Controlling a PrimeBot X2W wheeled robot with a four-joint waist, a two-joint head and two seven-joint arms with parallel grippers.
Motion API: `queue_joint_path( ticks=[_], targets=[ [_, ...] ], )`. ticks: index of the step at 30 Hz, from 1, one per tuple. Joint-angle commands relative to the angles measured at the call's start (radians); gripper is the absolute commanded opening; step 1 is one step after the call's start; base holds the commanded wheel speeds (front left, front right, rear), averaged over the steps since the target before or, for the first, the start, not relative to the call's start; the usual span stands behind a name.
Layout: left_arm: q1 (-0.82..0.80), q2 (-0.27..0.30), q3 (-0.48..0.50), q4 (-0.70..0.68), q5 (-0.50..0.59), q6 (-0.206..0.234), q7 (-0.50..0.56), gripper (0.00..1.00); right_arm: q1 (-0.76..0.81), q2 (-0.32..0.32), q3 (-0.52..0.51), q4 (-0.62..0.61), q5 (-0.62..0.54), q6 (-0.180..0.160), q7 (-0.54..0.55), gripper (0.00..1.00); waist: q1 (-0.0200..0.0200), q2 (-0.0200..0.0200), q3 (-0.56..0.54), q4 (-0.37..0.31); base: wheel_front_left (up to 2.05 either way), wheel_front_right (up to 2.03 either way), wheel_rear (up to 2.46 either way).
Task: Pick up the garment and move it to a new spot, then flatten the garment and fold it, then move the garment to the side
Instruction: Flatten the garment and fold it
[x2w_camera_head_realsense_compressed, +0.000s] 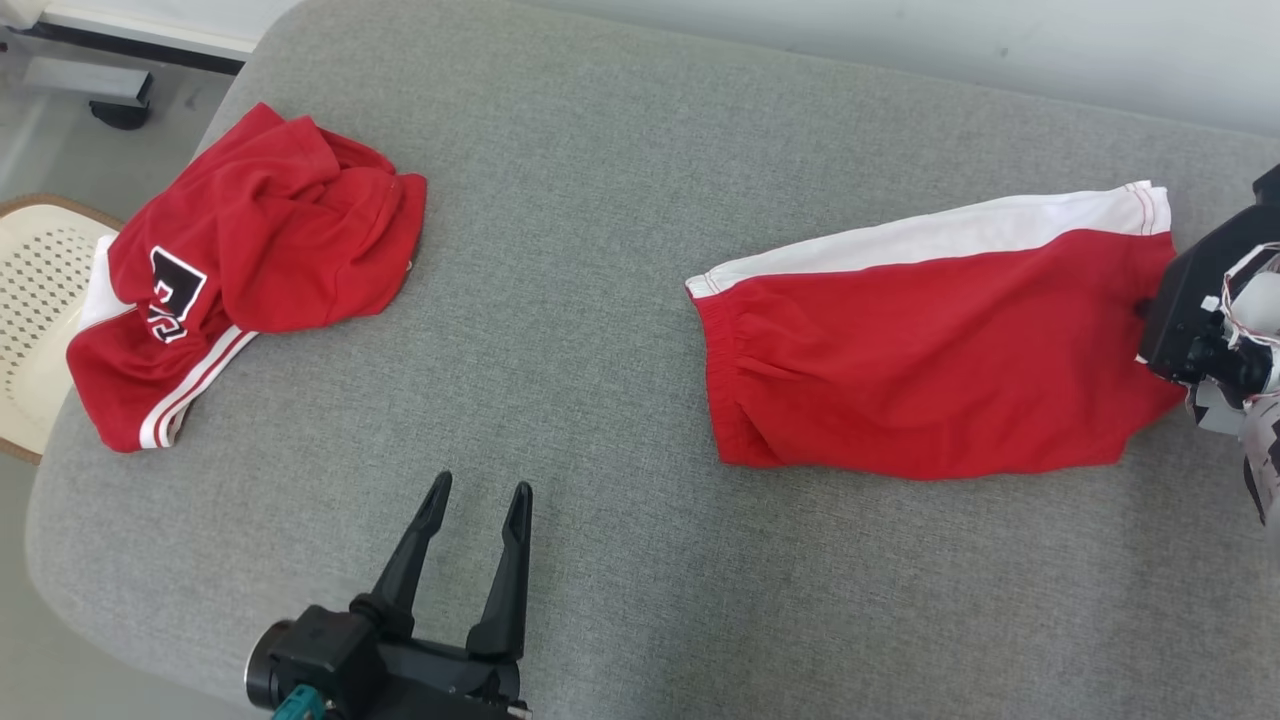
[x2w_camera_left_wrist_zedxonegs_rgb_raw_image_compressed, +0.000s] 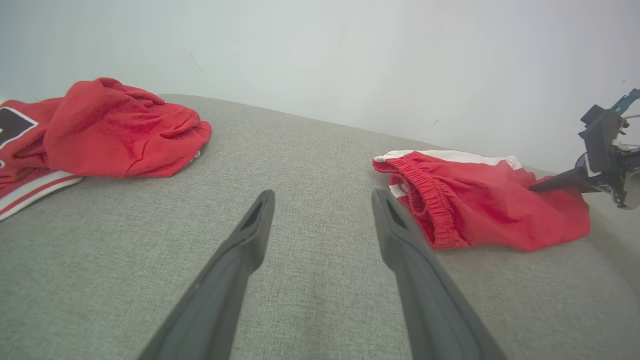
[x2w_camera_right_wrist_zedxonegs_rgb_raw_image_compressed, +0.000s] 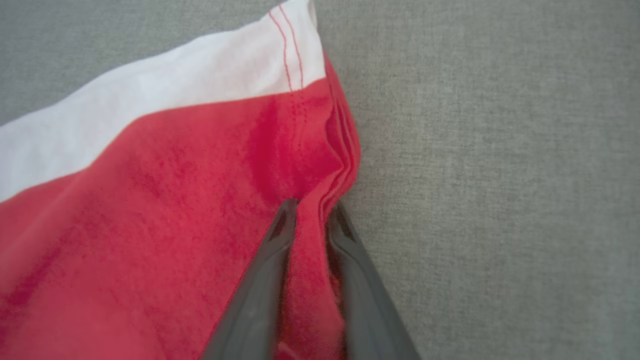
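Setting: bare test room, lab-like rather than domestic. Evidence: grey fabric-padded surface (x2w_camera_head_realsense_compressed: 600, 200) with rounded corners against a plain white wall (x2w_camera_left_wrist_zedxonegs_rgb_raw_image_compressed: 320, 50). Pale hard floor (x2w_camera_head_realsense_compressed: 60, 150), cream perforated chair seat (x2w_camera_head_realsense_compressed: 40, 290) alongside, black frame foot (x2w_camera_head_realsense_compressed: 120, 112). 2 red sports garments laid out: shorts (x2w_camera_head_realsense_compressed: 940, 350), jersey (x2w_camera_head_realsense_compressed: 270, 240).

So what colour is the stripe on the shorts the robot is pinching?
White: the stripe runs along the red shorts, clearest in the head view.

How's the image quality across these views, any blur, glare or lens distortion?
Head view: even, soft light, crisp weave on the grey cushion. Left wrist view: wide-angle stretches the left gripper, wall washed pale. Right wrist view: slightly soft, red shorts blurry around the right gripper.
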Motion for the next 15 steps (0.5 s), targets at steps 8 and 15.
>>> queue_joint_path(
  ticks=[8, 15],
  targets=[
    [0.027, -0.008, 0.006, 0.020, 0.016, -0.008, -0.003, 1.00, 0.040, 0.008, -0.076, 0.014, -0.081, 0.000, -0.076, 0.00, 0.0001, 0.0001, -0.032, -0.025, 0.00, 0.00, 0.00],
    [0.035, -0.002, 0.011, 0.034, 0.017, 0.000, -0.003, 1.00, 0.092, 0.031, -0.127, 0.011, -0.097, 0.000, -0.154, 0.00, 0.0001, 0.0001, -0.083, -0.055, 0.00, 0.00, 0.00]
  ],
)
